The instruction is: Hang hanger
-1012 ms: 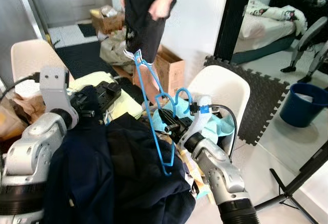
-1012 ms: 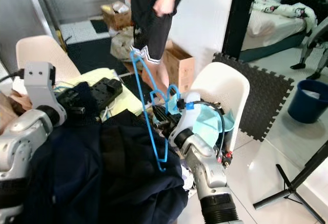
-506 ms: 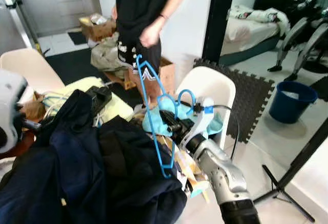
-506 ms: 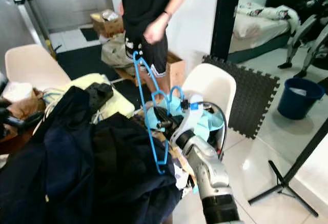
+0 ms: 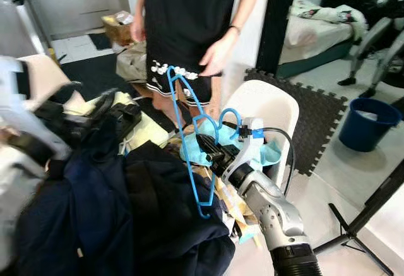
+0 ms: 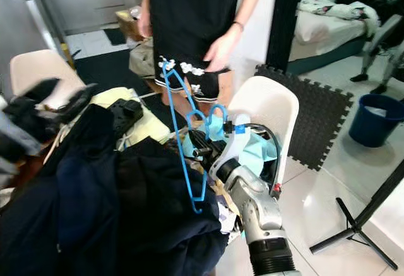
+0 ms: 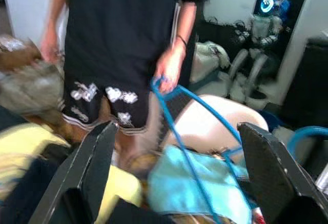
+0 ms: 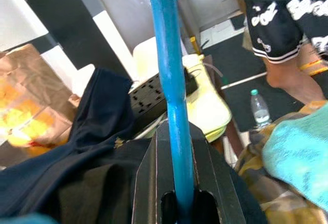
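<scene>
Currently: right end effector (image 5: 211, 150) pinching blue hanger (image 5: 189, 138), frame centre; risk: hook snagging person's hand (image 5: 214, 58).

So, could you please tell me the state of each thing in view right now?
Blue hanger: held up, tilted, unhung.
Right gripper: fingers shut on the hanger.
Left gripper: fingers open, holding nothing.
Dark clothes: piled, crumpled.
Blue bucket: upright on floor.
Person: standing close behind.
</scene>
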`<state>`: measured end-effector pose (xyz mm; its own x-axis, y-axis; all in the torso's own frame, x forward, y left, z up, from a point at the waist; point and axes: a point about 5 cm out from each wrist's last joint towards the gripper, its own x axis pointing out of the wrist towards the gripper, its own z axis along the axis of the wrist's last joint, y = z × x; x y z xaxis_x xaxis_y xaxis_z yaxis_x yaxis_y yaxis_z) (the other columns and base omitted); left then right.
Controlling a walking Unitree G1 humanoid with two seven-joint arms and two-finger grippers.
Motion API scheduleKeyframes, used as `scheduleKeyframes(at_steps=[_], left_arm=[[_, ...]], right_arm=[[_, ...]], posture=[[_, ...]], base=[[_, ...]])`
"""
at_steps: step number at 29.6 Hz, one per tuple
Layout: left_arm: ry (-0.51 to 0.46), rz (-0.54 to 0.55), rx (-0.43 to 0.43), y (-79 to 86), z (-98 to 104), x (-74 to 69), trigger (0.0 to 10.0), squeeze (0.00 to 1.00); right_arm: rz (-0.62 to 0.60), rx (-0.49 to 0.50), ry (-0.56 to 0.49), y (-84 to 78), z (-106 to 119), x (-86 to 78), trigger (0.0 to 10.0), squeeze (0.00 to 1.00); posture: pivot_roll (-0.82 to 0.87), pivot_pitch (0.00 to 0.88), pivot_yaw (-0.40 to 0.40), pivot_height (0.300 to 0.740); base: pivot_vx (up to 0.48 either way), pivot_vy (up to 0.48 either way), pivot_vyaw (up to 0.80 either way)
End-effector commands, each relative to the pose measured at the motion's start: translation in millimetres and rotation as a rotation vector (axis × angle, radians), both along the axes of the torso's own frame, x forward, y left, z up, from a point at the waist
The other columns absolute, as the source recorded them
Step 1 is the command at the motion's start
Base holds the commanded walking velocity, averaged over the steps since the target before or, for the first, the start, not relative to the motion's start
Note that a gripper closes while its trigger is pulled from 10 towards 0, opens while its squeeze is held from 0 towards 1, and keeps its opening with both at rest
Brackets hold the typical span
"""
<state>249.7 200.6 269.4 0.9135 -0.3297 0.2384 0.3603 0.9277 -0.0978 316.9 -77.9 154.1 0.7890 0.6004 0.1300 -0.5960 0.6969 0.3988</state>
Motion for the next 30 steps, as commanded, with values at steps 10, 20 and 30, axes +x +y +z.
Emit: scheduleKeyframes(at_steps=[10, 20, 30], left_arm=[[0.122, 0.088, 0.066, -15.4, -35, 15.8, 10.0, 0.0], [0.097, 0.228, 0.037, -2.4, -39, 17.1, 10.0, 0.0], [0.105, 0.435, 0.035, 25.9, -49, 12.1, 10.0, 0.0]], right_arm=[[-0.016, 0.022, 0.008, -2.8, 1, -2.0, 10.0, 0.0], [-0.01, 0.028, 0.012, -1.8, 1, -2.9, 10.0, 0.0], [-0.01, 0.024, 0.009, -2.0, 2, -4.1, 10.0, 0.0]], posture=[[0.02, 0.0, 0.033, 0.74], [0.02, 0.0, 0.032, 0.74], [0.02, 0.0, 0.03, 0.74]], base=[[-0.48, 0.0, 0.0], [-0.324, 0.0, 0.0], [0.0, 0.142, 0.0]])
